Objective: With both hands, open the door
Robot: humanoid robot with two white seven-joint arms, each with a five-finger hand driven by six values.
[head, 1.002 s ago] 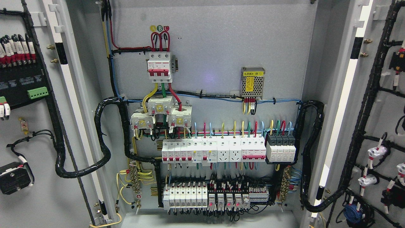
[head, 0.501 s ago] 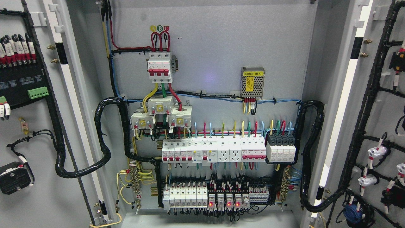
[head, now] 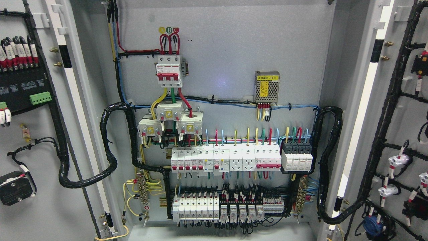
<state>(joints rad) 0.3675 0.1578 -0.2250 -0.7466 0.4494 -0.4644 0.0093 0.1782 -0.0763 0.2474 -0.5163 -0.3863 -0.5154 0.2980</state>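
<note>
A grey electrical cabinet fills the head view with both doors swung wide. The left door (head: 33, 187) shows its inner face at the picture's left, carrying a black module and wiring. The right door (head: 406, 110) stands at the picture's right with a black cable harness and white fittings. Between them the back panel (head: 230, 50) is exposed. Neither of my hands nor any arm shows anywhere in the view.
On the back panel sit a main breaker (head: 169, 71), a small perforated power supply (head: 266, 86), a row of white breakers (head: 225, 160) and a lower row of relays (head: 227, 210). Thick black cable looms (head: 108, 140) loop from the panel to each door.
Red indicator lights on the lower relay row, lit half a second ago, are now off. Doors and view have not moved.
</note>
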